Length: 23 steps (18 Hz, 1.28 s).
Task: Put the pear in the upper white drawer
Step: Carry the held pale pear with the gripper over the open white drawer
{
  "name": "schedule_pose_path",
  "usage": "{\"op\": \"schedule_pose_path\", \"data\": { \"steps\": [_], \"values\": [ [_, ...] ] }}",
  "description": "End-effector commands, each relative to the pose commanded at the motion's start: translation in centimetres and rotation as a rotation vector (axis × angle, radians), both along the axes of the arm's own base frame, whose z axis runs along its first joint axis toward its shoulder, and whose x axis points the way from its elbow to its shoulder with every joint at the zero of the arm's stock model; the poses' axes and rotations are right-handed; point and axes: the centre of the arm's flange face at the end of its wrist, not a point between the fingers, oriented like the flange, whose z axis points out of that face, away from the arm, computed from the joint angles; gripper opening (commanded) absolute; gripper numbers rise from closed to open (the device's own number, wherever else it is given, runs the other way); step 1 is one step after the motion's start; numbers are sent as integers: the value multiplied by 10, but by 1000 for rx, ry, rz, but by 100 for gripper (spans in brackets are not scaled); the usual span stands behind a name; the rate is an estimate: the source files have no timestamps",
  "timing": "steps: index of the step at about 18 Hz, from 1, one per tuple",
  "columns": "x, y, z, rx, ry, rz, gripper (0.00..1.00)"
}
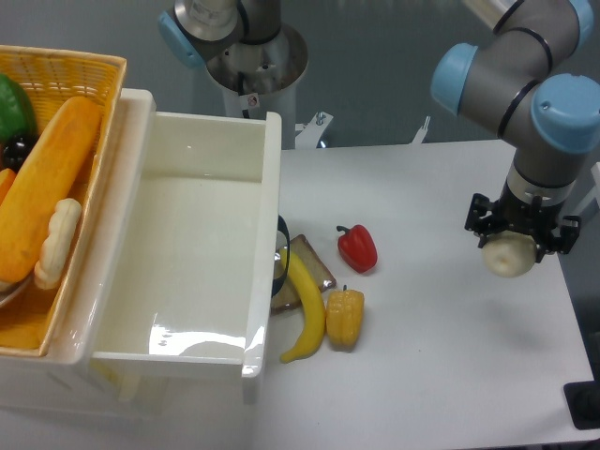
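The pear (509,255), pale cream and roundish, is held in my gripper (521,234) at the right side of the table, well above the tabletop. The gripper's black fingers are shut on the pear's top from both sides. The upper white drawer (265,178) stands open at the left, a glossy white bin with an empty inside and a black handle (282,255) on its right front. The gripper and pear are far to the right of the drawer.
A red pepper (357,247), a yellow pepper (344,317), a banana (306,310) and a brown flat piece (314,262) lie on the table by the drawer's handle. A wicker basket (89,70) with food sits at the far left.
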Motion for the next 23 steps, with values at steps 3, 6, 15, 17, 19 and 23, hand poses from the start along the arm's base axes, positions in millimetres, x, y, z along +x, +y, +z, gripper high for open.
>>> {"op": "schedule_pose_path", "data": {
  "steps": [3, 6, 15, 17, 19, 23],
  "values": [
    [14, -3, 24, 4, 4, 7, 14],
    [31, -3, 34, -3, -48, 2, 15],
    [152, 30, 128, 133, -68, 40, 13],
    [179, 39, 138, 163, -75, 63, 13],
    [205, 47, 152, 196, -73, 64, 13],
    [243, 60, 178, 263, -70, 8, 14]
  ]
}}
